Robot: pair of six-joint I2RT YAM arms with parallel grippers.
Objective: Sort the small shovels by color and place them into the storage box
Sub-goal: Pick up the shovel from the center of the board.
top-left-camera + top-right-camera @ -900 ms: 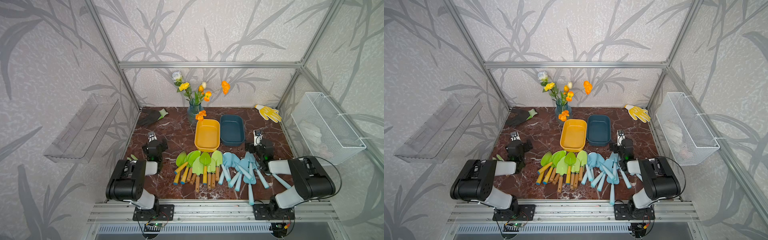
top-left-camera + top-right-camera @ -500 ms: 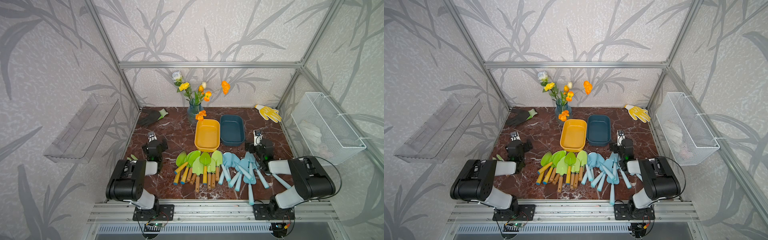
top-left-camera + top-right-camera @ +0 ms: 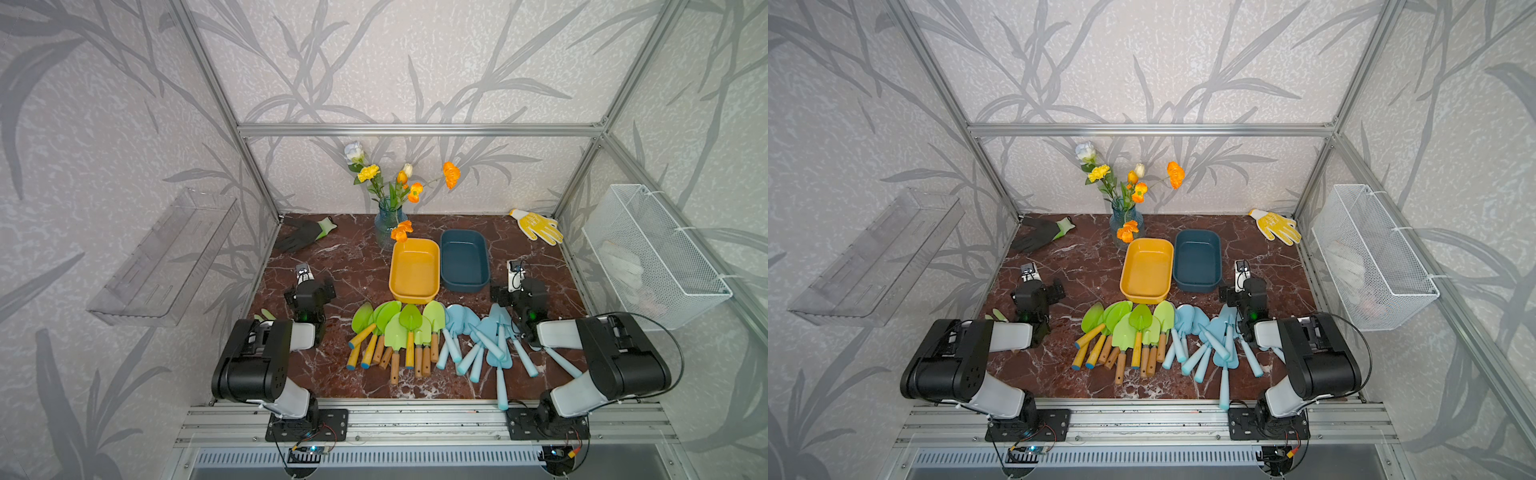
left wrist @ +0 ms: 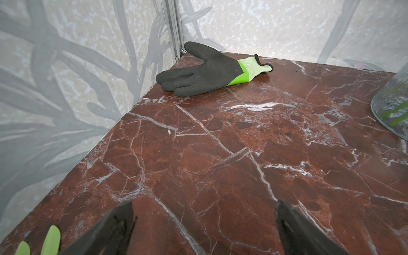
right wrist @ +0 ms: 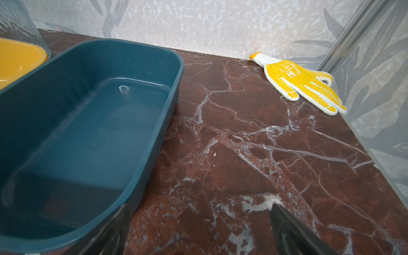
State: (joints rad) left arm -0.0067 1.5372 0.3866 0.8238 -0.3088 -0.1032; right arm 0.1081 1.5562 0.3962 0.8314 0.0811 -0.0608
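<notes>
Several small shovels lie in a row near the table's front in both top views: lime-green ones (image 3: 399,328) with wooden or yellow handles on the left, pale blue ones (image 3: 478,336) on the right. Behind them stand an empty yellow storage box (image 3: 414,270) and an empty dark blue storage box (image 3: 464,259). My left gripper (image 3: 311,293) rests low left of the green shovels, open and empty over bare marble (image 4: 204,205). My right gripper (image 3: 521,291) sits at the right end of the blue shovels, open and empty (image 5: 201,207), beside the dark blue box's corner (image 5: 154,123).
A glass vase of flowers (image 3: 390,220) stands behind the yellow box. A black-and-green glove (image 4: 205,70) lies in the back left corner, a yellow dotted glove (image 5: 304,84) in the back right. Green rake prongs (image 4: 51,240) lie by the left arm. A wire basket (image 3: 648,253) hangs on the right wall.
</notes>
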